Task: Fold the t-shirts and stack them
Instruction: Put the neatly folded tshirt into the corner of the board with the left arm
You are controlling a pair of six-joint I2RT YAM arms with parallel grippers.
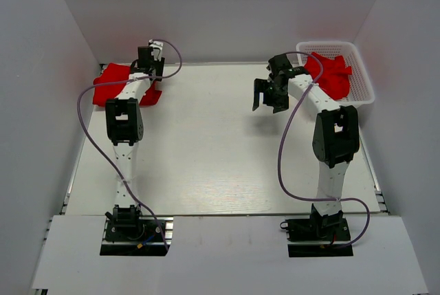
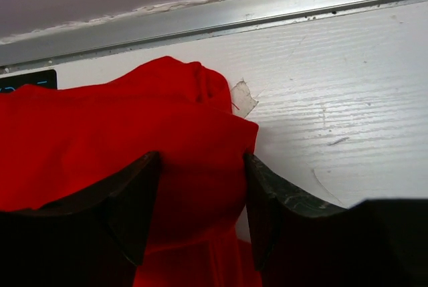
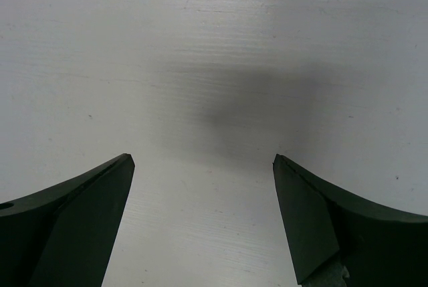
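Note:
A red t-shirt (image 1: 113,78) lies bunched at the table's far left corner, and covers the left and lower middle of the left wrist view (image 2: 120,133). My left gripper (image 1: 150,60) is down over its right edge. Its jaws (image 2: 200,160) stand partly apart with red cloth bulging between the fingertips, and they do not look clamped. More red t-shirts (image 1: 333,75) lie heaped in the white basket (image 1: 363,89) at the far right. My right gripper (image 1: 268,97) hovers open and empty over bare table left of the basket, and only white table shows between its fingers (image 3: 202,160).
A metal rail (image 2: 267,9) and the white back wall run just behind the left shirt. A scrap of clear tape (image 2: 244,96) sticks to the table beside the shirt. White side walls enclose the table.

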